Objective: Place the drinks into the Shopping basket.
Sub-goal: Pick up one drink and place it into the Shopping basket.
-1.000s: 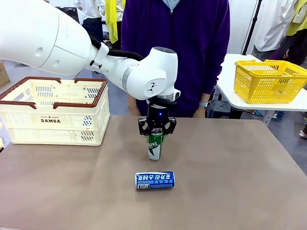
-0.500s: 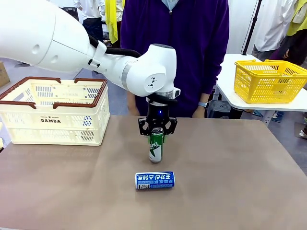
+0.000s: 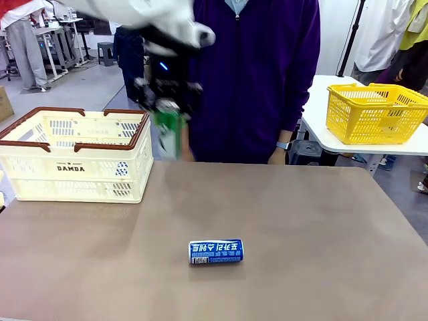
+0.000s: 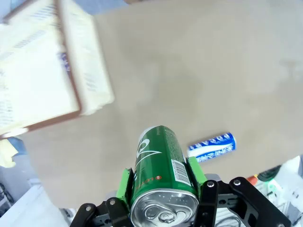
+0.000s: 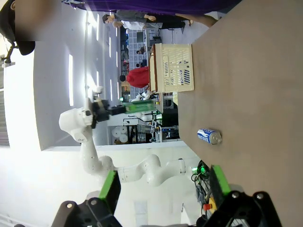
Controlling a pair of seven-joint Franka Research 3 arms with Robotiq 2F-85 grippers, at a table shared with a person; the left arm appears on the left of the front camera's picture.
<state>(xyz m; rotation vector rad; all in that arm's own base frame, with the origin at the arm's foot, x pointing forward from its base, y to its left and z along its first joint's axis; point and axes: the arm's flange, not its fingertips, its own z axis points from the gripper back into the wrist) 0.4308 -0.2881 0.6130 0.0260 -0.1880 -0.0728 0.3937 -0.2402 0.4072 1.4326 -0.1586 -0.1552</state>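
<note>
In the front view, my left fingers (image 3: 160, 103) are pinching the green can (image 3: 167, 134) near its top. The can hangs down from the fingers, up in the air, and it looks blurry. The Shopping basket (image 3: 80, 167) sits on the tabletop (image 3: 314, 227), just to the left of the fingers and lower down. The blue can (image 3: 215, 251) lies on its side on the tabletop, far below the fingers and a little to the right. A person (image 3: 261, 67) in a purple top stands right behind the fingers. A yellow basket (image 3: 374, 114) is far off to the right of them.

In the left wrist view, the green pads of my left fingers (image 4: 125, 182) press on both sides of the green can (image 4: 158, 165). Its silver top sits between them, close to the camera. Far past the fingertips is the tabletop (image 4: 189, 71). The blue can (image 4: 211, 145) lies out past the right finger. A blurry corner of the Shopping basket (image 4: 42, 71) is out past the left finger.

In the right wrist view, my right fingers (image 5: 110, 189) are spread wide with nothing between them. Ahead of them the blue can (image 5: 209, 136) lies on the tabletop (image 5: 255, 94). The Shopping basket (image 5: 173, 67) stands farther ahead. The green can (image 5: 139, 108) is small and far off from these fingers
</note>
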